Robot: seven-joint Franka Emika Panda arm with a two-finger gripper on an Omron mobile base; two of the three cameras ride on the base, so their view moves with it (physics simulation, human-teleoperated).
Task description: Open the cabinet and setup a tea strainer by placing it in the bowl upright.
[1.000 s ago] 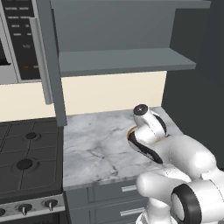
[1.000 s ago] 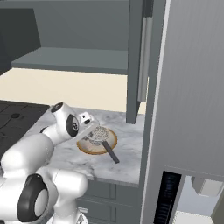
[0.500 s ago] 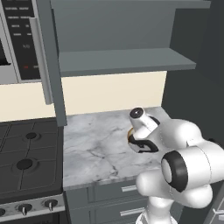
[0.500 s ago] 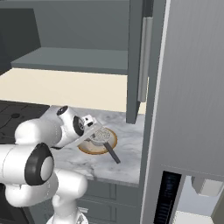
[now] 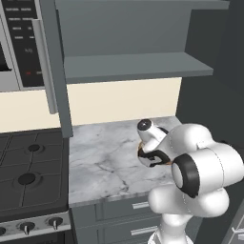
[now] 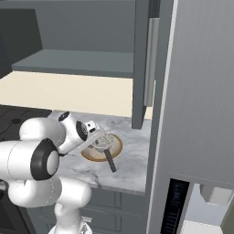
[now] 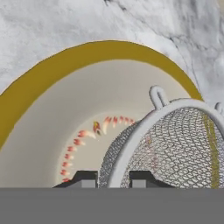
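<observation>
Already the cabinet (image 6: 142,64) stands open, upper centre of the right base view; the gripper (image 7: 113,177) is pinched nearly closed on the tea strainer (image 7: 175,144), whose mesh sits tilted inside the bowl (image 7: 57,70) at centre frame; releasing it upright remains

The white arm (image 5: 200,171) rises from the base, folds at a big dark-ringed joint and reaches forward and down — its wrist bent low over the counter. In the right base view the arm (image 6: 43,151) curls the same way, hand pointing to the right and downward. The gripper (image 7: 113,178) shows as two dark fingertips (image 7: 85,178) set close together, nearly closed, with the rim of the strainer (image 7: 175,144) between them. In the right base view the gripper (image 6: 101,140) sits at the strainer's mesh end.
</observation>
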